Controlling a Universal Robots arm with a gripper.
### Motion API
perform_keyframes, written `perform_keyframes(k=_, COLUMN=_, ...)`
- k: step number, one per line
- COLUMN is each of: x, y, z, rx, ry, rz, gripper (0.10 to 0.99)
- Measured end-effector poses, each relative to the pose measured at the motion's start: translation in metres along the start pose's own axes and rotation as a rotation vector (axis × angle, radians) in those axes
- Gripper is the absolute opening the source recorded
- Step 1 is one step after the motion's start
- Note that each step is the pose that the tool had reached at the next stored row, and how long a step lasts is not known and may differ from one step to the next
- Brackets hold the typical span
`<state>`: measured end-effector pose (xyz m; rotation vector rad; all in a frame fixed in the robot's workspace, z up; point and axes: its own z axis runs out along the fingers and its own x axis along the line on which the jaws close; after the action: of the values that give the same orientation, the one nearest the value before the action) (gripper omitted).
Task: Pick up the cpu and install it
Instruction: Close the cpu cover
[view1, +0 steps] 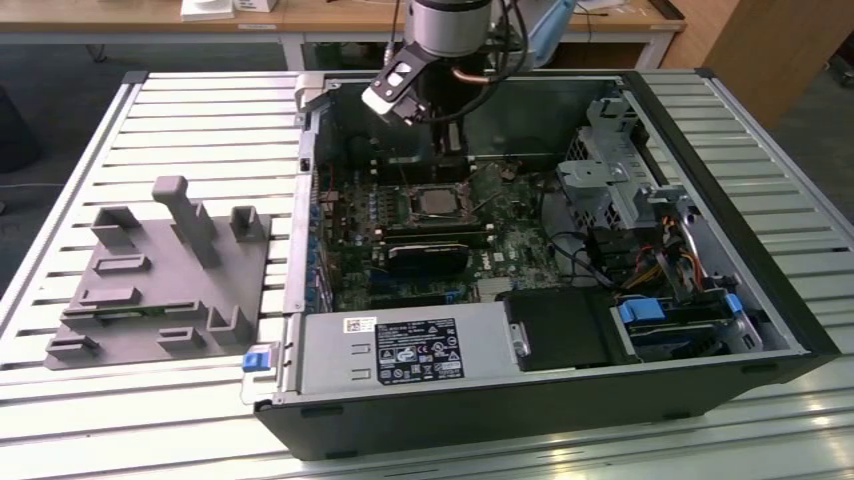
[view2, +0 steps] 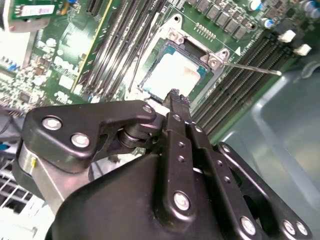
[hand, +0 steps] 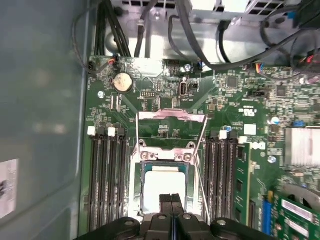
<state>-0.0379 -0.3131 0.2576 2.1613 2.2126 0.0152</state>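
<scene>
First wrist view: the cpu (hand: 161, 184) lies seated in the motherboard socket (hand: 141, 167); the pincer (hand: 171, 198) hangs right over it, fingers pressed together, holding nothing

You see a slatted metal table (view1: 200, 130) carrying an open computer case (view1: 534, 410). Beside the case, on the exterior view's left, a grey plastic fixture (view1: 160, 290) stands with upright posts. Inside the case, a silver power supply (view1: 400, 355) lies along the wall nearest the camera, and a round coin battery (hand: 123, 82) sits on the green motherboard (hand: 220, 107).
</scene>
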Motion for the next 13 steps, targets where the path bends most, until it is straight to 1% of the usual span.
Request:
perform_keyframes(k=4, x=-0.0005, y=0.0007, z=-0.0179, rx=0.000, ry=-0.0001, rz=0.000, gripper=0.106)
perform_keyframes(k=6, x=-0.0007, y=0.0010, z=-0.0248, rx=0.000, ry=-0.0002, rz=0.000, gripper=0.106)
perform_keyframes(k=9, x=-0.0029, y=0.0010, z=-0.0251, rx=0.000, ry=0.0000, rz=0.000, gripper=0.106)
perform_keyframes(k=13, x=-0.0116, y=0.0008, z=-0.0249, rx=0.000, ry=-0.0004, rz=0.000, gripper=0.106)
